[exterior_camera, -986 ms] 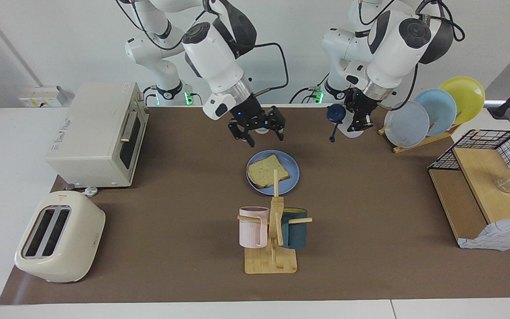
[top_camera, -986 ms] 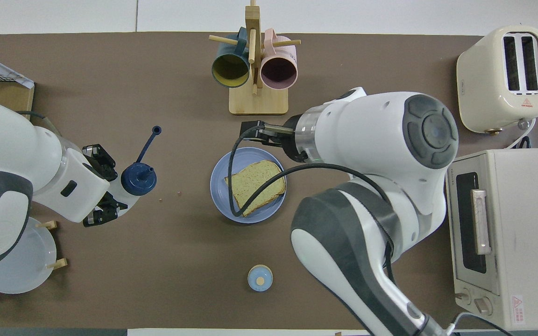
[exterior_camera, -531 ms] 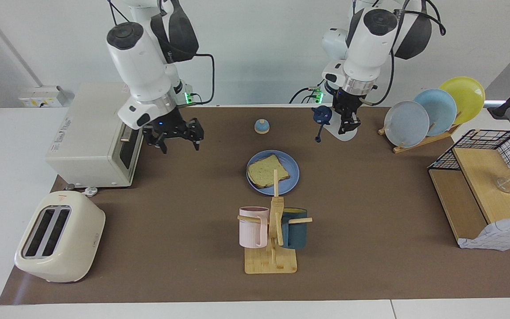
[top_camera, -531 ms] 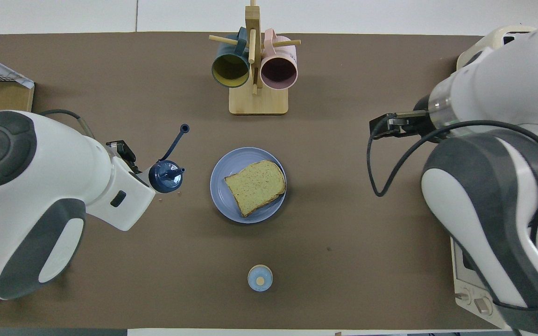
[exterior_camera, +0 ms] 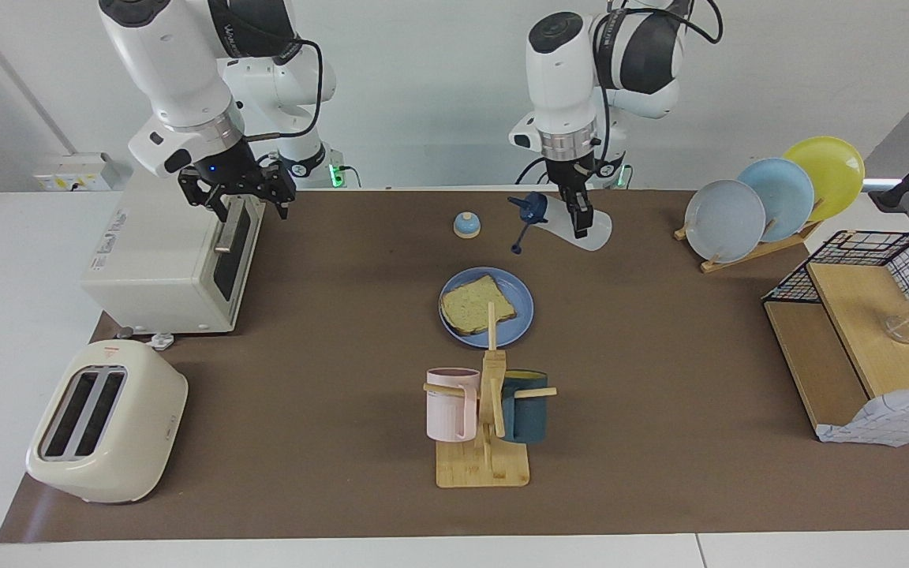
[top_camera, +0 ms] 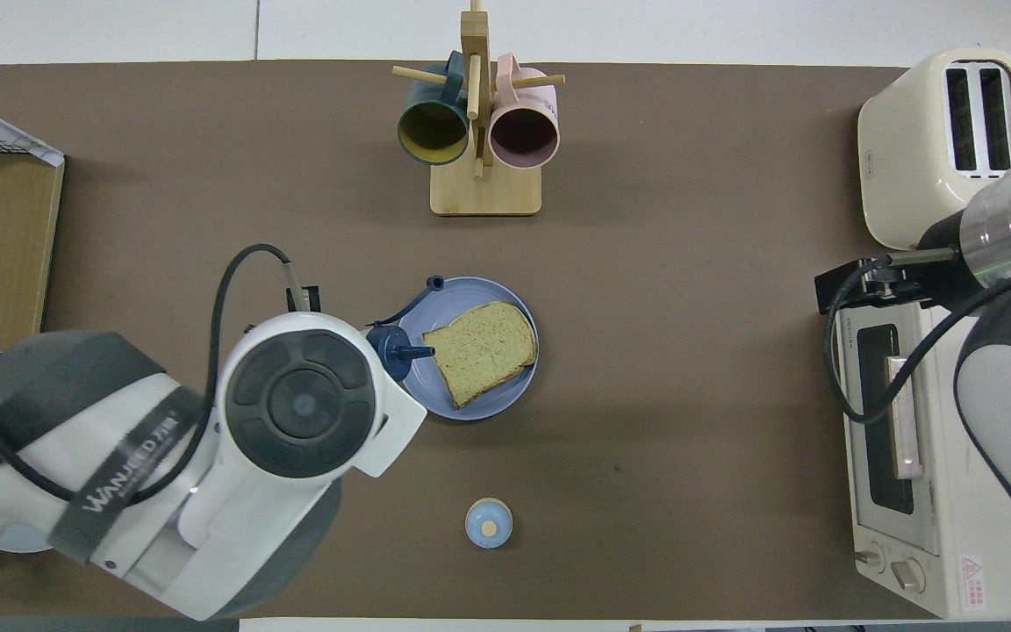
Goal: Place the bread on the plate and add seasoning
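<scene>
The left pincer, in the upper middle of the facing view, grips the seasoning, which is tilted in the air with its dark cap turned sideways. In the overhead view the cap covers the edge of the plate. The bread lies flat on the plate in the centre of the counter. The right pincer, at the upper left of the facing view, has its fingers spread open and holds nothing, above the toaster oven. A small bell stands near the robots.
</scene>
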Robot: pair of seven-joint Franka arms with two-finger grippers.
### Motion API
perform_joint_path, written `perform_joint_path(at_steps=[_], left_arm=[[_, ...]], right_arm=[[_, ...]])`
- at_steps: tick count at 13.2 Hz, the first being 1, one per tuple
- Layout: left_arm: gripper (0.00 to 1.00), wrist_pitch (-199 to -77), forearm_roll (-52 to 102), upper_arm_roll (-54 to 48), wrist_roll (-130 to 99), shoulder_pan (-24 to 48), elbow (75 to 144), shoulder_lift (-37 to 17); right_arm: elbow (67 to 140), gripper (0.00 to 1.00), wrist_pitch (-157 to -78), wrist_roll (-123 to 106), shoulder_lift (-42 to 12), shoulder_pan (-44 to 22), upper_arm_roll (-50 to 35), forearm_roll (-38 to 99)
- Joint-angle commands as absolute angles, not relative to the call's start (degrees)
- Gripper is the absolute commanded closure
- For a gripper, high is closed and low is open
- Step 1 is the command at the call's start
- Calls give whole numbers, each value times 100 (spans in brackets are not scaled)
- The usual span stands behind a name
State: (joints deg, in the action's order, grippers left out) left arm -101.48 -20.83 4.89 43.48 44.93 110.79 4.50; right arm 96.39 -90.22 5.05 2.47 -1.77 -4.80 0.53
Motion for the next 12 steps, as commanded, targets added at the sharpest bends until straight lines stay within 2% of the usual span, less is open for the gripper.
perform_joint_path(at_steps=[1,5,8,12], left_arm=[[100,-9733,-2775,519,3763,4982,10743,116],[100,-9317,-3383,519,3369,5448,10608,-324],[100,-9229,-3576,519,3068,5730,10582,-649],[100,-8440,-4181,519,2909,6133,10494,-913]], right_arm=[[9712,0,-9079,308,299,26,-571,-88],[9870,0,-8991,194,492,79,-562,-202],[9764,0,-8956,158,378,158,-536,-316],[9571,0,-8799,149,246,115,-492,-290]])
